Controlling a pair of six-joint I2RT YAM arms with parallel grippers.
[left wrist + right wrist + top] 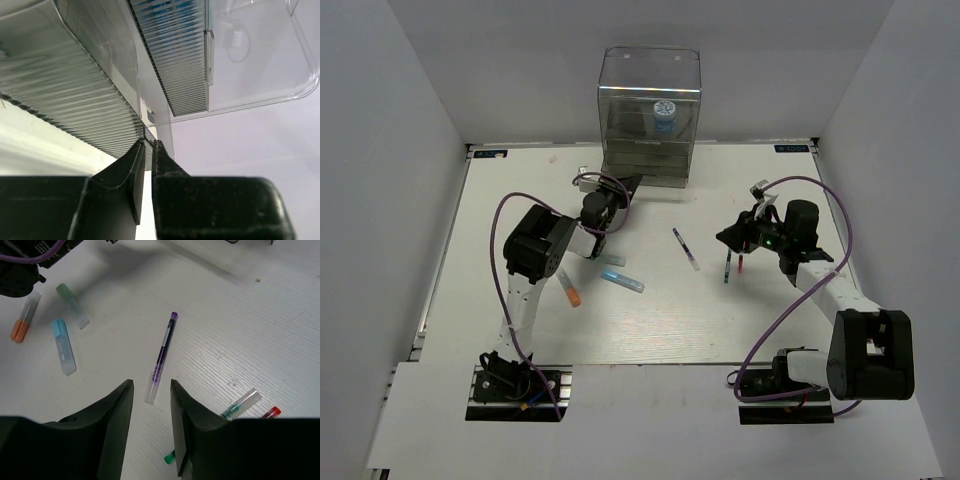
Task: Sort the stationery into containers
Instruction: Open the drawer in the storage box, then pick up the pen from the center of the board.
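The clear organiser (650,80) stands at the back with the blue-and-white roll (663,114) in its top compartment. My left gripper (616,193) is at its lower left drawers; in the left wrist view it (149,143) is shut on a thin clear tab of a ribbed grey drawer (60,90). My right gripper (740,238) is open and empty above the table. In the right wrist view it (151,384) hovers over the clear end of the purple pen (163,347). The green pen (241,404) and red pen (270,412) lie just right of it.
A teal marker (613,260), a light-blue marker (622,281) and an orange-capped marker (569,289) lie on the table beside the left arm. They also show in the right wrist view: teal (72,305), light-blue (64,346), orange-capped (25,317). Grey walls enclose the table.
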